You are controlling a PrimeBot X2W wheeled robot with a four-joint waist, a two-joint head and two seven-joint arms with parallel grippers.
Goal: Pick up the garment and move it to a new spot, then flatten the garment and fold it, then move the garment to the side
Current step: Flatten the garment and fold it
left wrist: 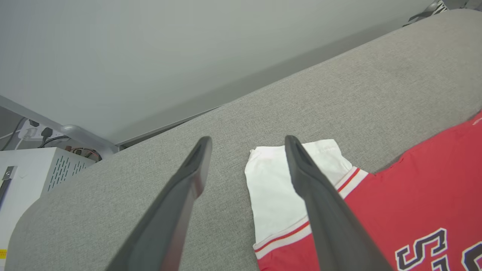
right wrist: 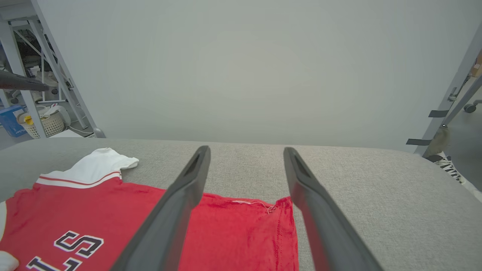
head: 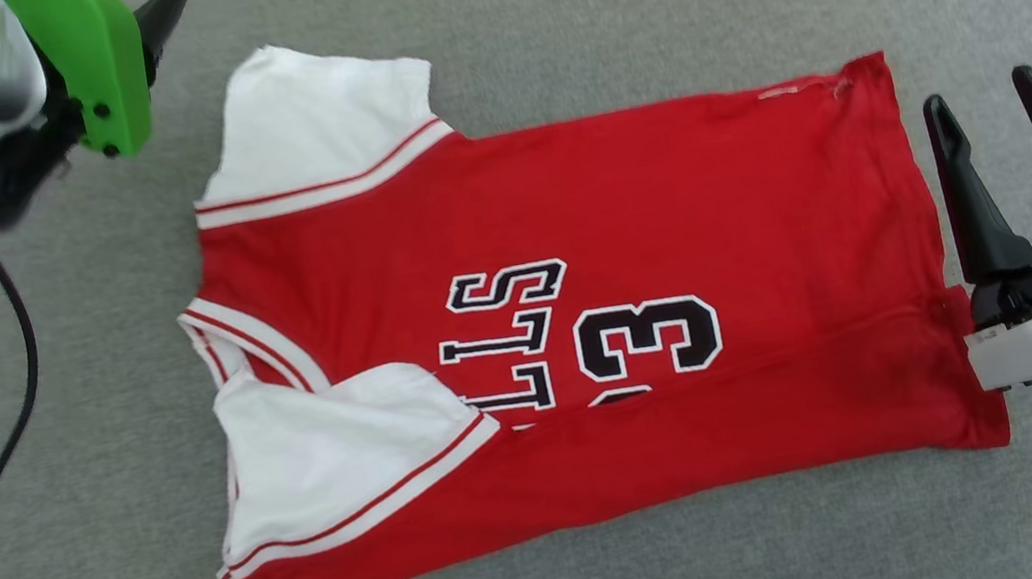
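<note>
Head view: the garment (head: pixel 666 208) spread flat across the middle of the grey fabric surface (head: pixel 537 4), collar toward the left, hem toward the right. White far sleeve (head: pixel 320 115) laid out beyond the shoulder; near sleeve (head: pixel 347 455) turned in over the front. Near long edge folded up over the chest, hiding part of the black-and-white lettering. Left gripper (head: pixel 165 4) at the upper left beside a green housing (head: pixel 94 56), apart from the cloth, one dark finger in sight. Right gripper (head: pixel 978 91) just beside the hem, fingers wide apart, nothing between them. Black cable (head: pixel 17 329) hanging along the left arm.

Left wrist view: left gripper (left wrist: pixel 249 139) above the surface, fingers spread, nothing held. Far sleeve partly behind one finger, red body of the garment (left wrist: pixel 414 195) to its right. White vented box (left wrist: pixel 56 165) at the lower left, past the surface's edge.

Right wrist view: right gripper (right wrist: pixel 245 148) over the hem end of the garment (right wrist: pixel 233 226), fingers parted and empty. Far hem corner between the two fingers in the picture. Pale wall (right wrist: pixel 244 67) behind; metal frame (right wrist: pixel 56 64) and a basket (right wrist: pixel 45 126) at the far left.
</note>
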